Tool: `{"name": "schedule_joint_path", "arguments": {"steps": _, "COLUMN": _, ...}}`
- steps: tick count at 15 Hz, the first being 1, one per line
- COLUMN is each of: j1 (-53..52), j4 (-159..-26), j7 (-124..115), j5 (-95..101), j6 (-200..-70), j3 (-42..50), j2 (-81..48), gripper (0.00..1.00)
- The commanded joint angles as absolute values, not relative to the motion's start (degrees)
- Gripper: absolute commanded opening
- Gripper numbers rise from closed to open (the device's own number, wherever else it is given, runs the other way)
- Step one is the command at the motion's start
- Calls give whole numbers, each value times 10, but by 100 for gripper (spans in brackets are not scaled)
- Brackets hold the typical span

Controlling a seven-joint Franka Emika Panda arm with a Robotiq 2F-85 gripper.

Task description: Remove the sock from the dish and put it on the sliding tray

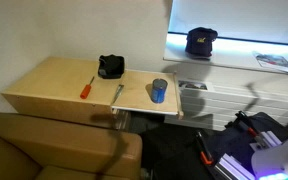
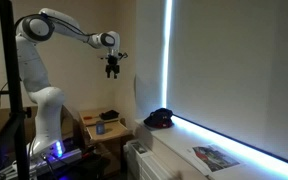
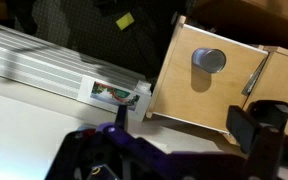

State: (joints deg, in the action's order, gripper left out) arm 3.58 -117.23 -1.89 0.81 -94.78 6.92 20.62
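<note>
**A:** Exterior view, bench side. Where is the sock?

**B:** It's the dark bundle, the sock (image 1: pixel 111 67), at the far side of the bench (image 1: pixel 44 85), about mid-length. It's crumpled, so I can read no long axis. I cannot make out the dish under it. My hand is outside this view.

**A:** And the target?

**B:** The sliding tray (image 1: pixel 139 102) juts out at the bench's near right corner. A blue cup (image 1: pixel 159 91) stands on it and a slim tool (image 1: pixel 118 93) lies along its left edge. An orange-handled screwdriver (image 1: pixel 86 88) lies just left of that. I judge the carry runs from far to near-right, over the tools, and the cup limits where the sock can go.

**A:** Exterior view, arm side?

**B:** My hand (image 2: pixel 113 68) hangs high, well above the bench (image 2: pixel 119 127). The sock (image 2: pixel 109 115) is below it, off to one side. A dark cap-like lump (image 2: pixel 161 118) sits on the sill to the right. I don't think it's mine to move.

**A:** Wrist view?

**B:** It looks down. My hand (image 3: pixel 174 140) is released, fingers wide apart with nothing between them. The tray (image 3: pixel 184 95), cup (image 3: pixel 210 60) and slim tool (image 3: pixel 254 75) lie ahead to the right. At the right edge I can't separate the sock from my own finger.
</note>
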Motion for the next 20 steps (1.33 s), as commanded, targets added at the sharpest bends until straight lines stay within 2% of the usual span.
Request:
{"name": "schedule_joint_path", "arguments": {"steps": 1, "j1": 43, "j4": -1171, "j7": -17, "j5": 6, "j6": -946, "j3": 63, "j2": 205, "gripper": 100}}
{"name": "schedule_joint_path", "arguments": {"steps": 2, "j1": 36, "j4": -1139, "j7": 6, "j5": -8, "j6": -991, "j3": 72, "j2": 108, "gripper": 100}}
{"name": "schedule_joint_path", "arguments": {"steps": 5, "j1": 19, "j4": -1154, "j7": 16, "j5": -45, "j6": -1028, "j3": 59, "j2": 69, "gripper": 100}}
{"name": "schedule_joint_path", "arguments": {"steps": 12, "j1": -10, "j4": -1065, "j7": 16, "j5": -112, "j6": -1165, "j3": -2, "j2": -164, "gripper": 100}}
{"name": "schedule_joint_path", "arguments": {"steps": 13, "j1": -6, "j4": -1123, "j7": -2, "j5": -85, "j6": -1151, "j3": 4, "j2": -98, "gripper": 100}}
{"name": "schedule_joint_path", "arguments": {"steps": 20, "j1": -52, "j4": -1048, "j7": -14, "j5": -87, "j6": -1230, "j3": -40, "j2": -216, "gripper": 100}}
